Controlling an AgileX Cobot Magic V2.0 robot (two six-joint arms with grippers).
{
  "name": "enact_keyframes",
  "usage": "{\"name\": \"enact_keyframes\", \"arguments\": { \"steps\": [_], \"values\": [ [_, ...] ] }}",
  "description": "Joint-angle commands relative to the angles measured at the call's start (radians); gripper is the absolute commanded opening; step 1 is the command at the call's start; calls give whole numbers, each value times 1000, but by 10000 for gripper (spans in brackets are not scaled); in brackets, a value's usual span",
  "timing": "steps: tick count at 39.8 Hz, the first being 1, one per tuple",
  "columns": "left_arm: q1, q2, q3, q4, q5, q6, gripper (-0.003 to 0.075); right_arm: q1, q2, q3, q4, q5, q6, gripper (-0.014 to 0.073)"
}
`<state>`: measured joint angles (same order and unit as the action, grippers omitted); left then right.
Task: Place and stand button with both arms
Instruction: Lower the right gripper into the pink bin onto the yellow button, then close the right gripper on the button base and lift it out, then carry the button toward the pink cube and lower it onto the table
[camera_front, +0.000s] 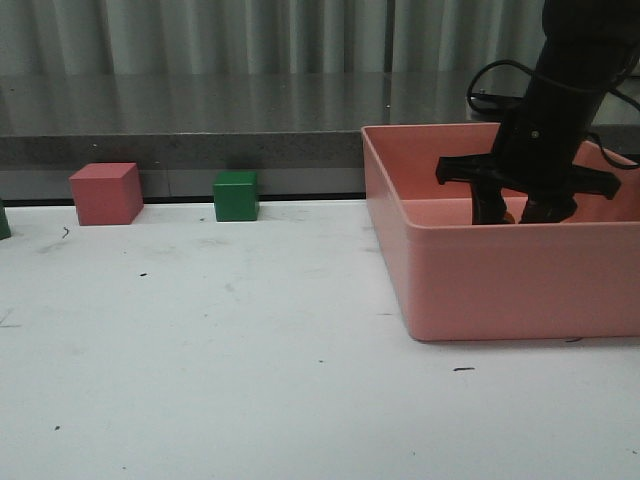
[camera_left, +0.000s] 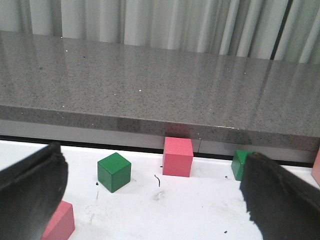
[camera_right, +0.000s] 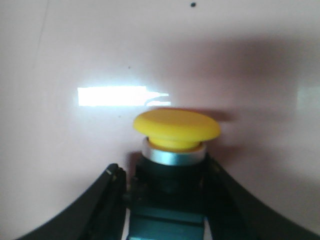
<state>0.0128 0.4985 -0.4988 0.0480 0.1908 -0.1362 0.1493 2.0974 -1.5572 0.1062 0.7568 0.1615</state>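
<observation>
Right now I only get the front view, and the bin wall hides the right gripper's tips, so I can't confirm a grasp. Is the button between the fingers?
Observer: Yes. In the right wrist view the button sits between the right gripper's fingers, at its dark base.
Operator: Which way is its cap?
Observer: The yellow cap points away from the wrist.
Operator: And the left gripper?
Observer: The left gripper is open, holding nothing.

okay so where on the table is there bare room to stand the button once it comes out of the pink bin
The widest bare patch is the white table left of and in front of the pink bin, bordered at the back by the pink-red cube and green cube. It is crowded inside the bin, where the right hand straddles the button.
</observation>
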Motion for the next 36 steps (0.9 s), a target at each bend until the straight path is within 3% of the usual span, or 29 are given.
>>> {"name": "enact_keyframes", "arguments": {
  "steps": [1, 17, 25, 31, 36],
  "values": [
    [0, 11, -38, -6, -84, -6, 673, 1, -84, -31, 8, 3, -1, 171],
    [0, 11, -38, -6, -84, -6, 673, 48, -364, -31, 8, -23, -1, 171],
    [0, 11, -38, -6, -84, -6, 673, 217, -402, -120, 35, 27, -1, 171],
    [0, 11, -38, -6, -84, -6, 673, 385, -329, -230, 56, 58, 0, 171],
    [0, 11, -38, -6, -84, -6, 673, 507, -229, -302, 151, 68, 1, 171]
  ]
}}
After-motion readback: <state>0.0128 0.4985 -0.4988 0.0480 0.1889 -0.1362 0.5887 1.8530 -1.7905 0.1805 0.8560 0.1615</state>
